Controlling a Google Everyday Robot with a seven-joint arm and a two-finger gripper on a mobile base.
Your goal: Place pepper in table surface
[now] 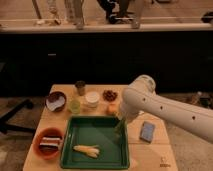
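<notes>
A white robot arm [165, 107] reaches in from the right, its pincer [121, 118] clenched on the slim dark green pepper [119, 128], which hangs over the right edge of a green tray [95, 132] on the light wooden tabletop [150, 155]. A pale yellow piece [86, 149] lies at the tray's near side. A small blue-grey slab [147, 131] rests just right of the tray, and bowls and cups line the far side.
</notes>
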